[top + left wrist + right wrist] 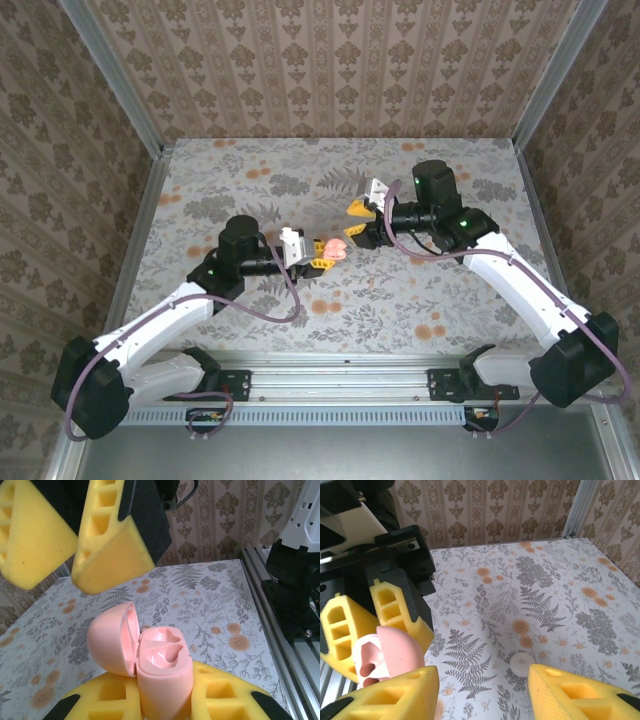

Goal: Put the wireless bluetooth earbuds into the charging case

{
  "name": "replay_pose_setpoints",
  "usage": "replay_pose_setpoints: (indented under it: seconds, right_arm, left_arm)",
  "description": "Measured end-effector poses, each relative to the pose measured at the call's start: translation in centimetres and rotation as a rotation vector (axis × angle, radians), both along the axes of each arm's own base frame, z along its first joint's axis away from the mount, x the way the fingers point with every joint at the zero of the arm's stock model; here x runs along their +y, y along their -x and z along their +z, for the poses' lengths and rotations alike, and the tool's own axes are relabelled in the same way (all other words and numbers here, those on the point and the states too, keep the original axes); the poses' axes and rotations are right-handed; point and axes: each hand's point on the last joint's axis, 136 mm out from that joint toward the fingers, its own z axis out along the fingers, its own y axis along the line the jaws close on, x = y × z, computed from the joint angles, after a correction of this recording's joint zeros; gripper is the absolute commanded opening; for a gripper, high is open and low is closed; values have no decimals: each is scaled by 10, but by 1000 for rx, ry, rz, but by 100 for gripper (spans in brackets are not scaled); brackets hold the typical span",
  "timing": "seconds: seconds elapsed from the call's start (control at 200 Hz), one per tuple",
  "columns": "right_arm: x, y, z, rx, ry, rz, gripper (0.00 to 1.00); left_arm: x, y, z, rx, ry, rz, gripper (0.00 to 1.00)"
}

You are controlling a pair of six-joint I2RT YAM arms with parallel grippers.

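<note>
table (pixel 250 170) is flat, covered edge to edge in grey fern and orange flower print. one small whitish round disc lies directly on the print, toward 6 o'clock in the right wrist view. metal rail (pixel 340 372) runs along the table's 6 o'clock edge.

The table (pixel 250 170) is covered with a pale cloth printed with grey ferns, leaves and small orange flowers, evenly lit with only soft shadows. Three walls close it in, the back wall (pixel 330 60), the left wall (pixel 50 200) and the right wall (pixel 600 180), all papered in a beige and brown damask pattern set in vertical stripes. Bare aluminium posts (pixel 115 75) rise at the two far corners, and a grey metal rail (pixel 340 380) runs along the table's near edge.
</note>
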Motion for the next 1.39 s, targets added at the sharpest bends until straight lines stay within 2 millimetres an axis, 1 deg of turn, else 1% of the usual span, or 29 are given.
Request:
replay_pose_setpoints:
  seconds: [0.225,0.305,0.37,0.49,0.61,0.745,0.82,0.92,1.02,1.09,1.22,1.395]
  right_arm:
    - [-6,9,17,-22,-21,-22,52]
    - [-10,7,17,8,-21,-68,52]
    - [-13,3,12,47,-17,-111,51]
    - [-22,-2,-14,173,13,-214,50]
    - [-32,-5,-39,314,39,-327,48]
    - [-44,-9,-69,490,63,-473,45]
    - [-52,-13,-92,625,82,-593,46]
    - [-65,-14,-127,813,126,-766,51]
    - [-76,-11,-164,980,193,-910,51]
    - [-81,-8,-182,1059,225,-990,49]
    - [-87,-6,-198,1151,231,-1103,51]
    - [-87,-10,-206,1243,230,-1198,53]
  left_arm:
    - [4,-9,-1,12,22,41,9]
    - [7,-16,-7,24,31,88,9]
    - [11,-25,-15,43,35,140,9]
    - [20,-41,-36,95,37,245,9]
    - [28,-49,-56,146,35,332,9]
    - [35,-55,-67,173,42,400,8]
    - [39,-59,-71,181,40,437,9]
    - [46,-65,-77,183,34,495,9]
    - [56,-71,-81,183,32,553,9]
    - [61,-74,-85,186,30,585,9]
    - [67,-79,-86,183,30,622,9]
    - [71,-83,-85,177,32,652,9]
